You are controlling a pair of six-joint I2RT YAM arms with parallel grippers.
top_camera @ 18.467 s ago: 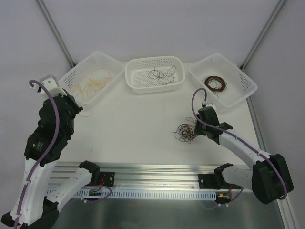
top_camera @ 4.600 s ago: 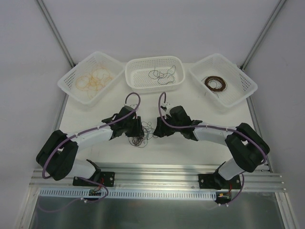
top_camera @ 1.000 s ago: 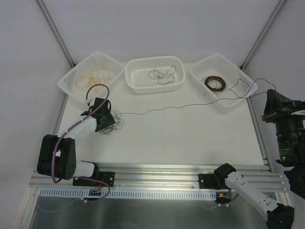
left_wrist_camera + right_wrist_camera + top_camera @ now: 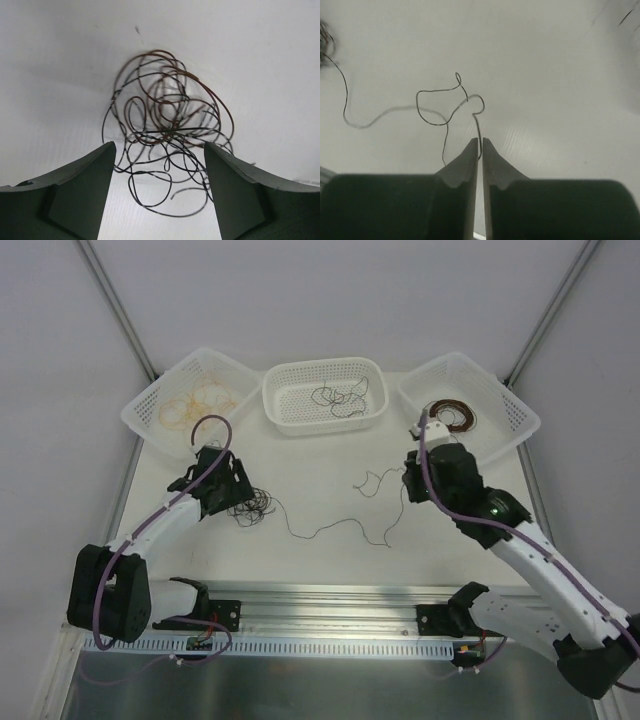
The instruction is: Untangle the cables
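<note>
A tangle of thin black and dark brown cables [image 4: 248, 506] lies on the white table at the left. My left gripper [image 4: 237, 492] hangs just over it, open. In the left wrist view the tangle [image 4: 170, 125] sits between and beyond the spread fingers of the left gripper [image 4: 159, 150], touching neither. One black cable [image 4: 330, 526] trails slack from the tangle across the table to my right gripper [image 4: 409, 486]. In the right wrist view the right gripper [image 4: 480, 145] is shut on that cable's end [image 4: 478, 127], which curls in a loop ahead of the tips.
Three white baskets stand along the back: the left one [image 4: 150, 420] holds yellow-tan cables, the middle one [image 4: 300, 375] black cables, the right one [image 4: 505, 405] dark brown coils. The arm bases and a metal rail [image 4: 330, 605] run along the near edge.
The right arm has swung back from high at the far right to well above the table. The black cable, stretched taut before, now lies slack in curves. The left gripper has opened wider.
</note>
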